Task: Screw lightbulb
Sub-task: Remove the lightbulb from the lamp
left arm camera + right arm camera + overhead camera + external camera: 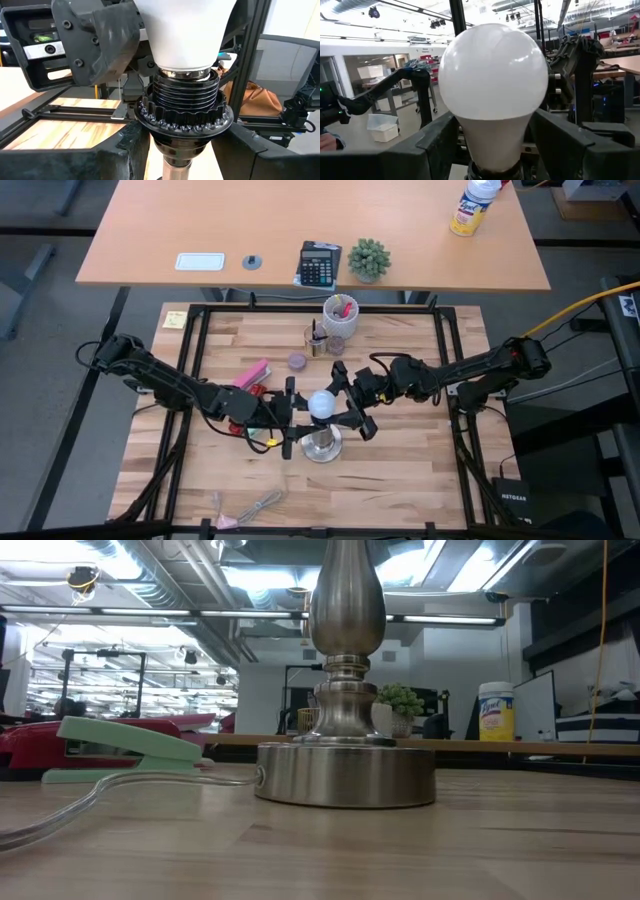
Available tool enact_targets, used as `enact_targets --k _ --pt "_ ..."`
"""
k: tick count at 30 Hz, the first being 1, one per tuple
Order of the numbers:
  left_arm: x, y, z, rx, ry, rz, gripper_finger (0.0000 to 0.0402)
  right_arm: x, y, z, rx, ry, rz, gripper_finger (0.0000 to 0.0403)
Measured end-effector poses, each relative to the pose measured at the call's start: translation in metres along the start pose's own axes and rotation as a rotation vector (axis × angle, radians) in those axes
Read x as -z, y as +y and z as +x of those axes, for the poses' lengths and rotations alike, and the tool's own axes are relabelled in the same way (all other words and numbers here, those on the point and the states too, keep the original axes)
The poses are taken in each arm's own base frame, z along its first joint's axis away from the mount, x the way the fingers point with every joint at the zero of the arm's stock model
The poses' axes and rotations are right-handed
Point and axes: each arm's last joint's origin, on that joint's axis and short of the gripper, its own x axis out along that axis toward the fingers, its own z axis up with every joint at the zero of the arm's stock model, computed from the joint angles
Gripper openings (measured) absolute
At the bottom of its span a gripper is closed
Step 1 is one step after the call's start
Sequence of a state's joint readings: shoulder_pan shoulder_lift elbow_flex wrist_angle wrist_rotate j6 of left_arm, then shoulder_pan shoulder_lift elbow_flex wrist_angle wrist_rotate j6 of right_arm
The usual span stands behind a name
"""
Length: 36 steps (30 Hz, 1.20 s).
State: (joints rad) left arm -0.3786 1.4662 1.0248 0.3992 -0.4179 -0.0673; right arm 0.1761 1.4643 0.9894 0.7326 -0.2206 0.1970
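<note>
Lightbulb (321, 404) is sitting upright in the black threaded socket (182, 102) on top of the silvery lamp stand (346, 745), near the middle of the wooden table (420, 460); I am seeing its white globe (492, 80) filling the right wrist view and its neck entering the socket collar in the left wrist view. Both arms are meeting at the stand. I am reading the left gripper (290, 417) as coming in from the left side, its jaws set around the socket below the bulb, one dark finger (125, 150) showing on either side of the collar; the jaws are standing apart, and I cannot tell whether they are pressing on the socket. I am reading the right gripper (352, 408) as reaching in from the right, its jaws spread wide on either side of the bulb's neck, fingers (437, 145) close to the glass; whether they are touching it I cannot tell. In the low view a green stapler (125, 745) is lying just left of the stand's round base, with a clear cable (90, 802) trailing across the table. Behind the stand, a white cup (340, 315) with pens is standing near the table's far edge.
</note>
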Motion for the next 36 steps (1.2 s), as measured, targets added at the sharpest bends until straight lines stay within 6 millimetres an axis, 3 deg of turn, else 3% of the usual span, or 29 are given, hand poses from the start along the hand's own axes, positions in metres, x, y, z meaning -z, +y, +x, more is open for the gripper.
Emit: enact_targets --k 9,18,36 --pt "0.0 0.0001 0.0 -0.001 0.0 -0.002 0.0171 -0.0001 0.0019 0.0 -0.06 0.007 0.003 0.0243" --pt "0.0 0.0001 0.0 -0.001 0.0 -0.003 0.0171 0.0007 0.0021 -0.0001 -0.075 0.018 0.006 0.0204" --pt "-0.0001 0.0003 0.0001 -0.004 -0.001 -0.008 0.0171 0.0016 0.0001 0.0 -0.004 0.017 0.011 0.0222"
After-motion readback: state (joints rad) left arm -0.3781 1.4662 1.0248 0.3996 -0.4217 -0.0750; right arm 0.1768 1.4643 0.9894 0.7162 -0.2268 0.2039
